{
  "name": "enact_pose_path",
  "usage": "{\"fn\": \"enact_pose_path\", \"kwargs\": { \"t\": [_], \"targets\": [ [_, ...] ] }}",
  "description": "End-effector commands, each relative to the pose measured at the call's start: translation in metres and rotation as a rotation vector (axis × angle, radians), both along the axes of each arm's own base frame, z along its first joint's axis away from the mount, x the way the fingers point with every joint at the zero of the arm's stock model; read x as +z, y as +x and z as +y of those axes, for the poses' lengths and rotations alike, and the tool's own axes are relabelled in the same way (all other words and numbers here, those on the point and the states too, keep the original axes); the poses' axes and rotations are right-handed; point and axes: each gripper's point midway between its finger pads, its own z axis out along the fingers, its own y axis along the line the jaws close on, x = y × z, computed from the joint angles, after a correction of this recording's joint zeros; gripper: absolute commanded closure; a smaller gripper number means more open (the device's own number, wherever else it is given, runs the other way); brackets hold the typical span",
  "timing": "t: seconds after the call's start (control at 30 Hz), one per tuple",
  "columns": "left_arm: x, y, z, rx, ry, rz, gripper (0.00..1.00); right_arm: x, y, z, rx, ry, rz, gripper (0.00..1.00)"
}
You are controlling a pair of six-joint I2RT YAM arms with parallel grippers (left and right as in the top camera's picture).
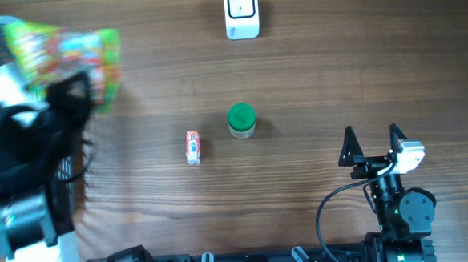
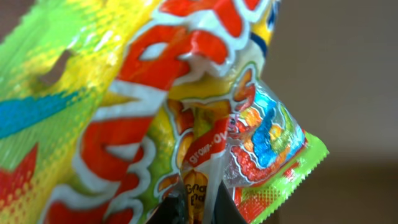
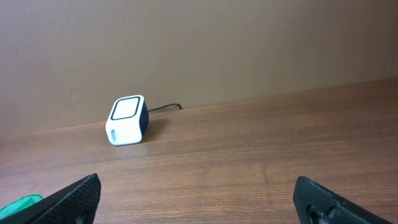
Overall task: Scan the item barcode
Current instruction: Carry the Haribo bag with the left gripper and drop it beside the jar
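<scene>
— Where's the bag?
— The bag (image 1: 69, 47) is at the table's (image 1: 319, 70) far left corner, held up in the left gripper (image 1: 70, 93). The jaws are clamped on it. In the left wrist view the bag fills the left and middle of the frame, and its lower edge is pinched in the gripper at the bottom.
— And the scanner?
— The scanner (image 1: 241, 12) stands at the middle of the far edge, well apart from the bag.
— The other arm?
— The right gripper (image 1: 373, 144) is at the near right with its jaws spread wide, grasping nothing.
— Anything else?
— A jar (image 1: 241, 120) and a carton (image 1: 192, 148) stand mid-table, near each other but apart.
</scene>
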Motion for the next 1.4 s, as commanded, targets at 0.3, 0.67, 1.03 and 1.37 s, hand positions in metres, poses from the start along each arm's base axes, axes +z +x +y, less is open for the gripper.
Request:
{"fn": "enact_pose_path", "kwargs": {
  "t": [0.3, 0.67, 1.03, 1.37],
  "targets": [
    [-0.177, -0.001, -0.022, 0.104, 0.538, 0.666, 0.96, 0.000, 0.000, 0.000, -0.003, 0.010, -0.002, 0.00],
    [-0.278, -0.020, -0.042, -0.004, 0.587, 0.900, 0.96, 0.000, 0.000, 0.000, -0.003, 0.010, -0.002, 0.00],
    [-0.277, 0.002, -0.078, -0.223, 0.571, 0.776, 0.96, 0.000, 0.000, 0.000, -0.003, 0.010, -0.002, 0.00],
    [-0.331, -0.011, -0.088, -0.289, 0.618, 0.937, 0.96, 0.000, 0.000, 0.000, -0.003, 0.010, -0.002, 0.00]
  ]
}}
